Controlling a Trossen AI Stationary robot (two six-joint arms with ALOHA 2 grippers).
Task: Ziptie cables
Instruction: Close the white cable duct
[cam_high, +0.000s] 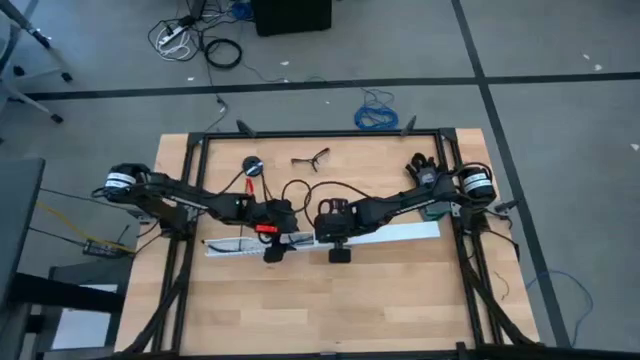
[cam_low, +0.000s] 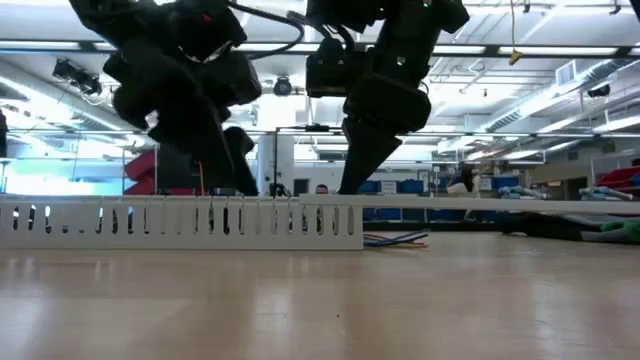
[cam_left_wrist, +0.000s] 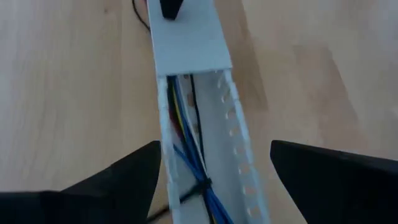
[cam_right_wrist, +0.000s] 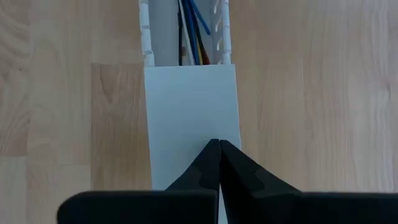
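Wooden table (cam_high: 330, 300) bears slotted duct (cam_left_wrist: 239, 158) holding cables (cam_left_wrist: 189, 155); left tool (cam_left_wrist: 211, 177) spread astride, right tool (cam_right_wrist: 219, 146) pressed together on lid (cam_right_wrist: 189, 106).

duct (cam_left_wrist: 239, 155) open near left fingers (cam_left_wrist: 124, 177) | lid (cam_right_wrist: 189, 112) blocks the rest | table (cam_high: 330, 310) free in front

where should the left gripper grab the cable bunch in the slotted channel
Grip the cables on the open stretch between the black tie and the white cover, coming straight down from above. The slotted channel walls block the sides, so the fingers should close across the bunch.
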